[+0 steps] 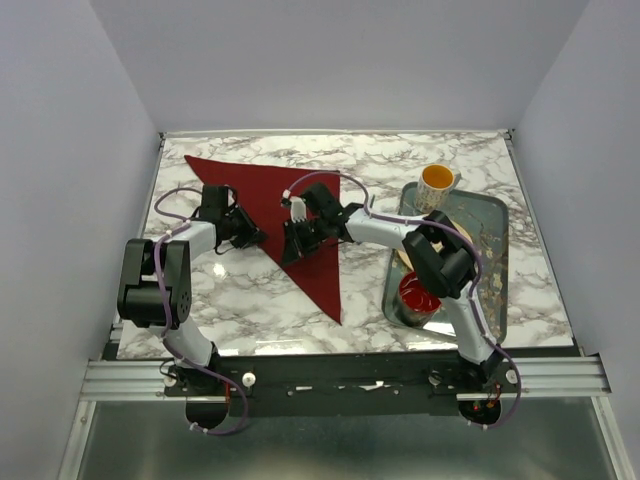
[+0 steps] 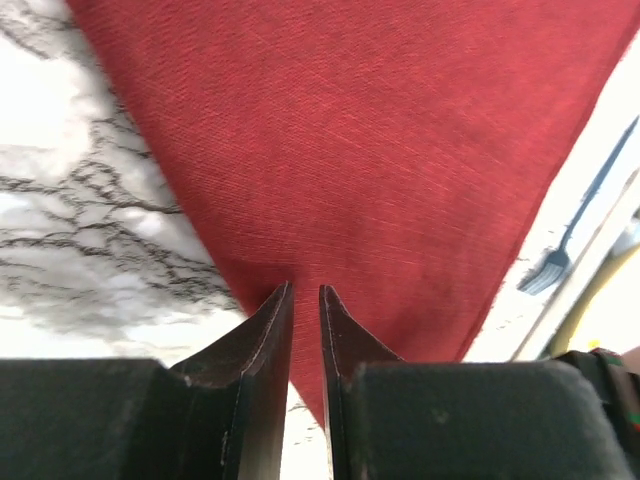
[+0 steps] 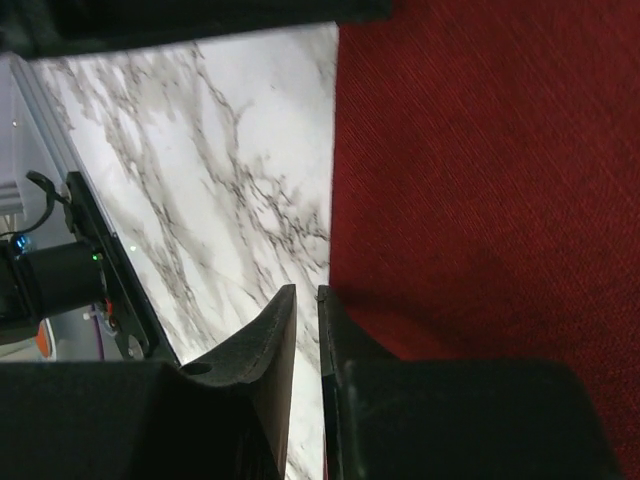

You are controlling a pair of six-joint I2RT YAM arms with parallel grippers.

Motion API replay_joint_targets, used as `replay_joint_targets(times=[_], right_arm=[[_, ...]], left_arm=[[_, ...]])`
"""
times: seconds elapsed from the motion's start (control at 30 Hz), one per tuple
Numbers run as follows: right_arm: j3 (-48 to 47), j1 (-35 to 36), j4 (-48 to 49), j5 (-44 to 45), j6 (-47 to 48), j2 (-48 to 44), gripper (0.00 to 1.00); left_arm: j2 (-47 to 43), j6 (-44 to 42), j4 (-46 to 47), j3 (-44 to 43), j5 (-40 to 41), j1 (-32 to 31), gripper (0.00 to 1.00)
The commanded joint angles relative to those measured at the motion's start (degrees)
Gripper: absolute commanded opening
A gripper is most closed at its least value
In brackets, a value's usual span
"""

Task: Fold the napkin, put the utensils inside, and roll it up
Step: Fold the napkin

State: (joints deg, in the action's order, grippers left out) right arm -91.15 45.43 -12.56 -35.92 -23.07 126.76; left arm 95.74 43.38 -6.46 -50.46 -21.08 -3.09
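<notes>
With the napkin [image 1: 318, 275] lying as a flat triangle left of the tray [image 1: 488, 290], and the left gripper [image 2: 305, 290] and right gripper [image 3: 307, 292] each narrowed to a slit pinching its long edge farthest from the tray, lift both evenly, keeping that edge taut.

Left tool [image 2: 305, 298] seemingly pinches the napkin's long edge, fork [image 2: 546, 271] rightward.
</notes>
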Motion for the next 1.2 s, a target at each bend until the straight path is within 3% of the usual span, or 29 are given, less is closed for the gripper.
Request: replay_joint_targets(times=[0.0,0.27,0.4,0.57,0.73,0.9,1.03,1.17], right_arm=[[3.61,0.36,1.92,-1.17,-1.10,1.12,0.22],[3.44,0.54,0.69,0.06,-0.22,-3.44,0.23],[10.53,1.50,2.00,1.72,-0.31,-5.21,0.23],[18.37,1.94,6.14,2.17,-1.10,-7.31,0.23],[20.66,2.03,5.35,4.02,0.13,-10.30,0.23],[25.92,2.03,5.26,5.68,0.57,-19.33,0.24],[31.12,1.94,5.44,5.34,0.66,-21.72,0.25],[37.27,1.94,8.07,5.51,-0.05,-23.13,0.25]], left_arm=[[-0.12,-1.00,0.14,0.54,4.63,0.54,0.24],[-5.74,-1.98,-2.68,-0.53,3.33,0.19,0.25],[-6.89,-1.28,-0.32,3.07,2.62,0.19,0.26],[-2.15,0.65,4.61,6.25,2.89,0.19,0.26],[-5.28,-0.13,2.69,7.21,7.97,0.19,0.25],[-9.78,-2.15,-1.97,4.76,10.45,-1.03,0.25],[-11.11,-0.23,-0.68,4.93,8.78,-3.58,0.27],[-5.42,4.26,4.87,6.07,2.28,-3.94,0.29]])
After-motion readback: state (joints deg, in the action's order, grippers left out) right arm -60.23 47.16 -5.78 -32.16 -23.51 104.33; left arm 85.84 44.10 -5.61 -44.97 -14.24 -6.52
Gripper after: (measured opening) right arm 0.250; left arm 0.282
